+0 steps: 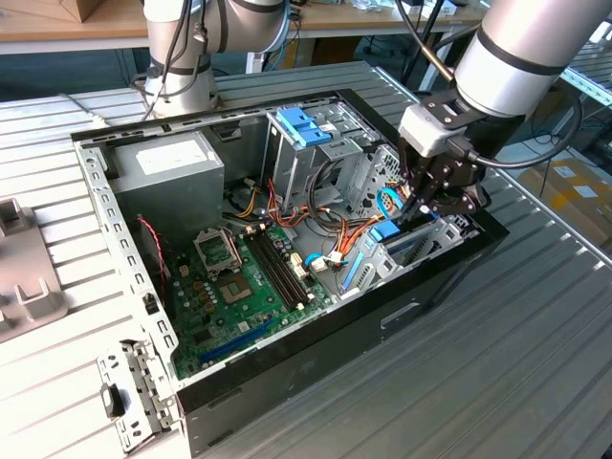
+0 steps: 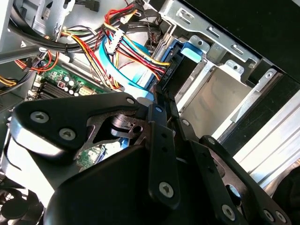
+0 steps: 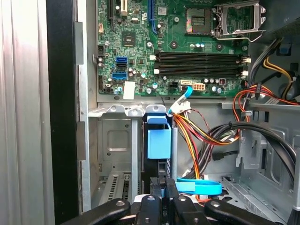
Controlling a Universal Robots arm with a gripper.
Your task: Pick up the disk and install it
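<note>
Evidently we find the disk (image 3: 158, 140) standing edge-up in its bay, partly seated; our gripper (image 3: 161, 194) pinches its upper edge, so insertion remains unfinished.

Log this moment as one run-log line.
end effector: shut on disk | disk: upright in drive bay | computer case: open

The computer case (image 1: 124, 249) is bare grey sheet metal inside, matt, with a glossy black outer wall. The disk (image 3: 159, 140) carries smooth bright blue plastic. The circuit board (image 3: 154, 42) is glossy green. The gripper (image 3: 163, 202) is matt black metal; the tabletop (image 1: 497, 382) is ribbed silver metal.
</note>
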